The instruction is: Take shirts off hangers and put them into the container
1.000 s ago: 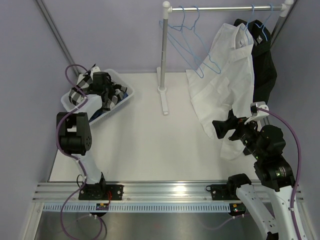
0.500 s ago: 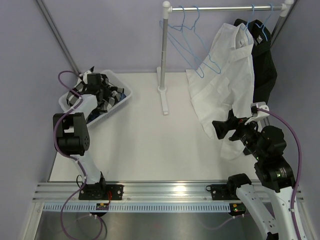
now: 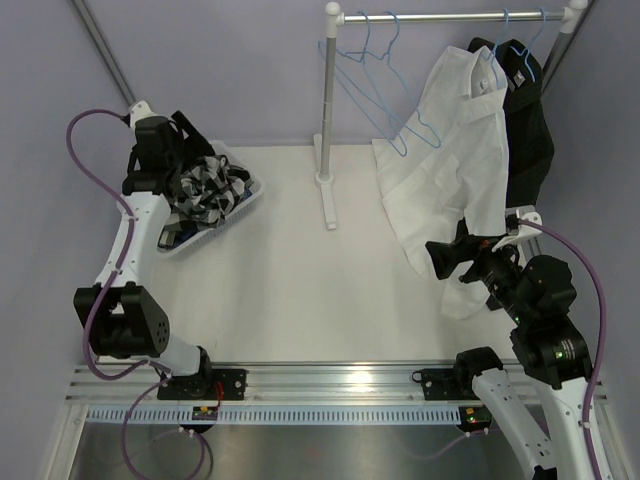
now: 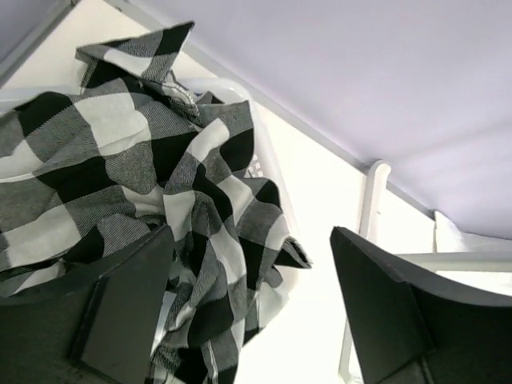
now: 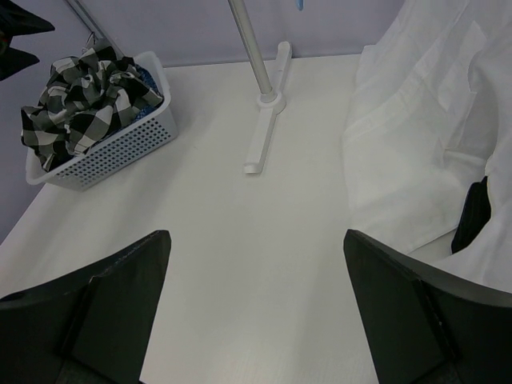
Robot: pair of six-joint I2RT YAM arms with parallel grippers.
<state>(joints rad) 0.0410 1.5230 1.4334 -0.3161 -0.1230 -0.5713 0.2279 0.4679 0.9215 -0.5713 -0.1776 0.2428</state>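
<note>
A black-and-white checked shirt [image 3: 205,190] lies bunched in the white perforated container [image 3: 215,225] at the far left, with a bit of blue fabric [image 5: 149,80] under it. My left gripper [image 3: 190,150] hangs open just above that shirt [image 4: 144,160], nothing between its fingers [image 4: 120,312]. A white shirt [image 3: 460,150] and a black shirt [image 3: 530,130] hang on light-blue hangers from the rail. Two bare hangers [image 3: 365,60] hang to their left. My right gripper [image 3: 440,255] stands open and holds nothing, beside the white shirt's lower hem [image 5: 424,144].
The rack's white upright pole [image 3: 327,100] and its foot [image 5: 268,120] stand on the table between the container [image 5: 120,144] and the hanging shirts. A slanted metal frame bar [image 3: 110,60] runs behind the container. The purple walls close in on both sides.
My left gripper has opened, let go of the checked shirt and risen up and back from the container, which has shifted slightly. The right arm has not moved.
</note>
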